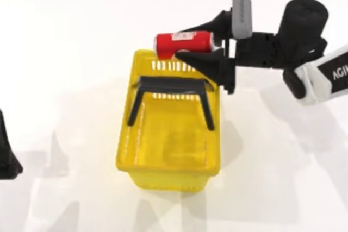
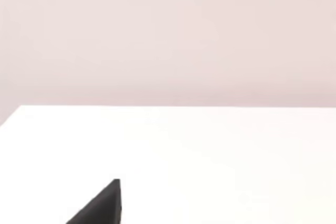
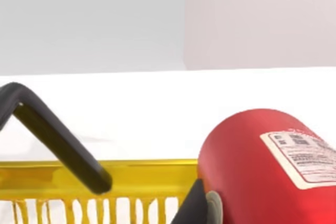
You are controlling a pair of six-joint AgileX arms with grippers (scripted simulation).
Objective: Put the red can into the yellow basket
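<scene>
Top view: right end effector clamped on red can, held sideways over yellow basket far rim, ready for dropping inside. Left end effector parked at left edge, finger state impossible to tell.

One red can, one yellow basket with one black handle, and one table under them. Two arms are in view: the right claw, with two fingers either side of the can, and the left claw at the table's left edge.
</scene>
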